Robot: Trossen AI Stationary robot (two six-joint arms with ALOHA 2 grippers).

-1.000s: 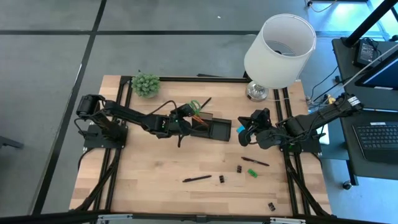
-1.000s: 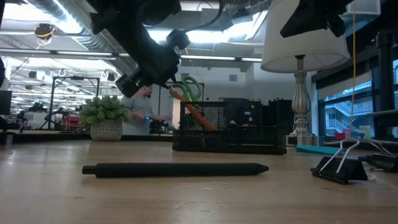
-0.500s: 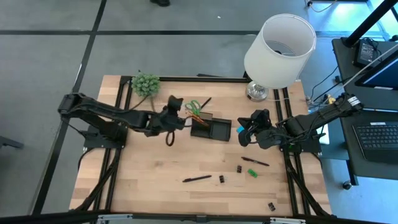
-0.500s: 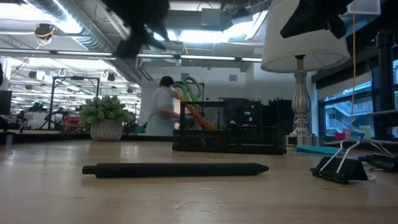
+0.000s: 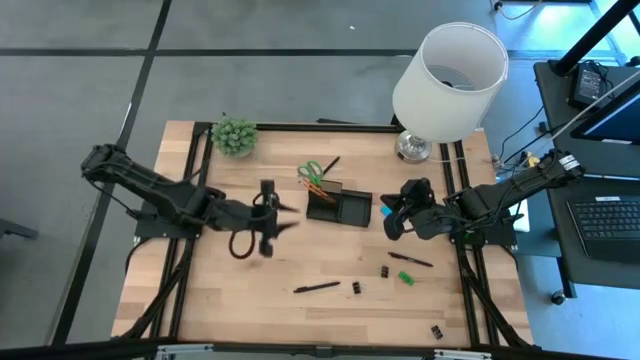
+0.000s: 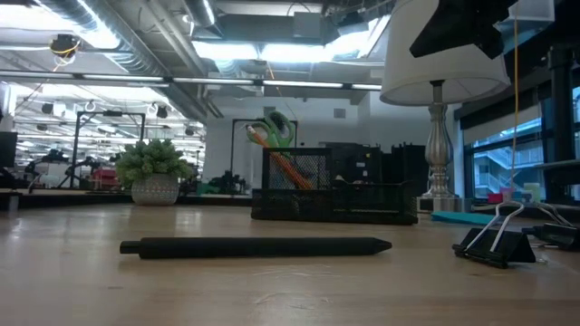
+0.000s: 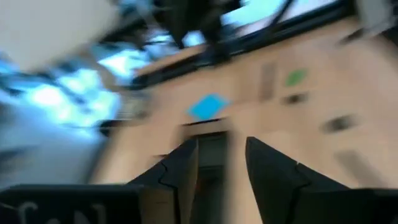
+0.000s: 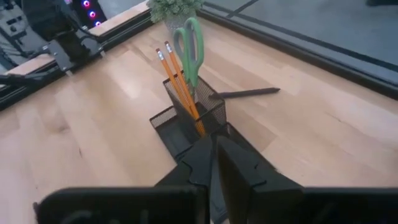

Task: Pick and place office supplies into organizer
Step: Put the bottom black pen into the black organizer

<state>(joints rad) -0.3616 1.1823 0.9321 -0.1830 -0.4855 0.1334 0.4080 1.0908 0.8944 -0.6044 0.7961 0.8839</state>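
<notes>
Left tool (image 5: 280,222), fingers apart and empty, is retracting from organizer (image 5: 338,207) toward worktop (image 5: 230,300) centre. Scissors (image 5: 312,171) and pencils (image 8: 177,84) standing in organizer. Right tool (image 5: 392,217) closed, waiting beside it.

Potted plant (image 5: 235,136) at table's (image 5: 250,290) far left corner. White-shaded lamp (image 5: 448,80) at far right. Beyond: keyboard (image 5: 610,218), possibly a laptop's.

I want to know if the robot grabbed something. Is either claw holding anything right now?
No. The left gripper is open with nothing between its fingers, over bare table beside the organizer. The right gripper is shut on nothing, waiting on the organizer's other side.
</notes>
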